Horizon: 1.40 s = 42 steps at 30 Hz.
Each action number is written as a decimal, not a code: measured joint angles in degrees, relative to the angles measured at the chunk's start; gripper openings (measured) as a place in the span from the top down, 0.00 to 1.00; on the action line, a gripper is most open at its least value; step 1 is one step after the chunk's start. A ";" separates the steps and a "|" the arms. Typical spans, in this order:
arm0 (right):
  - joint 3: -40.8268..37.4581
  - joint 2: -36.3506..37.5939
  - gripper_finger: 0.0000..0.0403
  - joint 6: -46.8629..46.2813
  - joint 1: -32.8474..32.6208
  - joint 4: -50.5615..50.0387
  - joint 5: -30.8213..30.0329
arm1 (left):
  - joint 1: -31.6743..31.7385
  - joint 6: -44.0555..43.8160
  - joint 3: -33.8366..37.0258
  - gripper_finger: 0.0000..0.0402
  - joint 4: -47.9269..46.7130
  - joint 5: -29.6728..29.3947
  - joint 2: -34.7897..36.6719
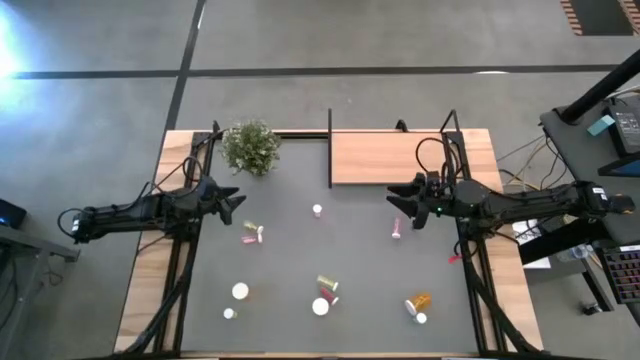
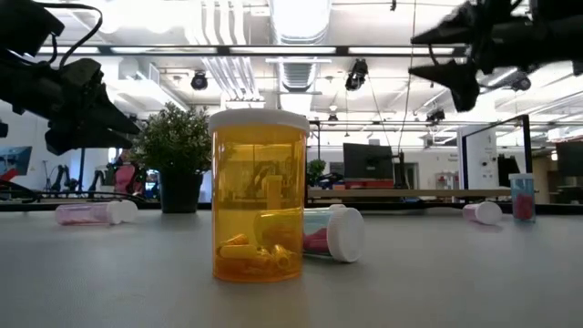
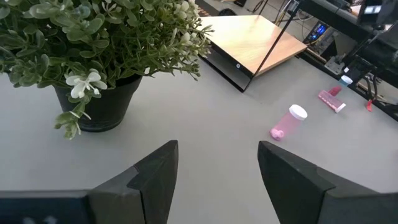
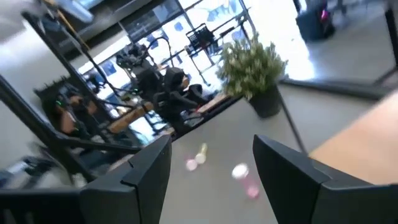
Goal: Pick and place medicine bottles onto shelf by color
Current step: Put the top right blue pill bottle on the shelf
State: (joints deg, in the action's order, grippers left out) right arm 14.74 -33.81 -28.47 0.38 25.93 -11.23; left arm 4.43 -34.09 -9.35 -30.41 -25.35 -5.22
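Several medicine bottles are scattered on the dark table. An orange one (image 2: 259,196) stands upright near the front, and pink ones (image 1: 252,233) (image 1: 397,229) lie on their sides farther back. The wooden shelf (image 1: 390,157) sits at the far right of the table. My left gripper (image 1: 238,203) hovers open at the table's left, short of the plant, with a pink bottle (image 3: 288,122) lying well ahead of it. My right gripper (image 1: 392,197) is open and raised by the shelf's near edge, above a lying pink bottle (image 4: 245,177). Nothing is between either pair of fingers.
A potted green plant (image 1: 250,147) stands at the far left, well to the left of the shelf's thin black posts (image 1: 330,145). White-capped bottles (image 1: 240,291) (image 1: 317,210), a yellow-green one (image 1: 328,284) and an orange one (image 1: 418,302) lie about the table's middle and near part. Cables run along the table's right side.
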 joint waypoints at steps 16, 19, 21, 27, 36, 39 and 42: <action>31.66 -19.48 0.46 -17.76 2.85 -52.11 -15.83 | -0.02 0.00 0.01 0.49 0.00 0.01 -0.01; 37.96 -24.95 0.46 -25.60 3.56 -65.64 -15.82 | 0.00 0.00 0.01 0.49 -0.01 0.01 -0.01; 41.58 -28.74 0.46 -31.82 3.61 -73.62 -15.74 | -0.02 0.00 0.00 0.49 0.00 0.01 0.00; 49.14 -39.13 0.46 -46.61 3.52 -89.52 -10.82 | -0.02 0.00 0.01 0.49 0.00 0.01 -0.01; 59.29 -46.40 0.46 -55.14 3.95 -103.81 -7.83 | -0.01 0.00 -0.01 0.49 0.00 -0.01 -0.01; 61.71 -47.04 0.46 -51.72 3.71 -108.41 -7.12 | -0.02 0.00 0.00 0.49 -0.01 -0.01 -0.01; 62.80 -46.98 0.46 -53.23 3.63 -111.15 -6.31 | 0.00 0.00 0.01 0.49 0.00 0.01 -0.01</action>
State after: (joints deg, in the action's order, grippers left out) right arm 77.55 -80.79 -81.69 4.01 -85.22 -17.54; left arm 4.42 -34.09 -9.34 -30.42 -25.34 -5.23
